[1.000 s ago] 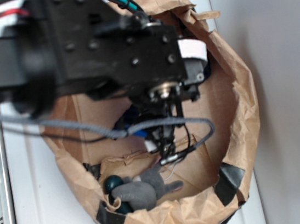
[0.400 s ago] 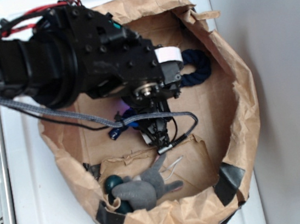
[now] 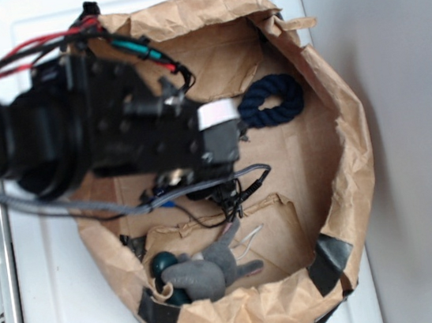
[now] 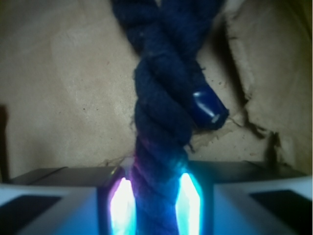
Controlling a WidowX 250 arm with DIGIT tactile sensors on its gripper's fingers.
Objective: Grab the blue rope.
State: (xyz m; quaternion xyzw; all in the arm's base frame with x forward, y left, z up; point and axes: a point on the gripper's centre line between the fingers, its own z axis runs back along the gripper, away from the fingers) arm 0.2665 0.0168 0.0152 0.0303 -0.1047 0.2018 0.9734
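Rope fills the wrist view: the thick, dark navy twisted blue rope [image 4: 164,122] runs straight out from the gripper [image 4: 155,200], its strand passing between the two glowing finger pads [image 4: 121,203], which sit tight against it on either side, so the jaws appear closed on the rope. Just beyond the fingertips and a little to one side, a shiny dark capped end [image 4: 208,104] lies against the twist. In the exterior view the black robot arm [image 3: 93,138] hides the gripper itself, while the rope's looped bend [image 3: 272,100] pokes out past the arm's front end, resting on the floor of the crumpled brown paper bag [image 3: 350,152]. Well off to the arm's side, near the bag's taped rim, sits a grey plush toy [image 3: 203,273], apart from the rope. Judging by its look, the rope should be light, soft and floppy, with a fibrous surface that resists slipping; the free loop will likely sag and swing once lifted. The twisted body is the better place to hold, since the glossy cap looks slick and hard.
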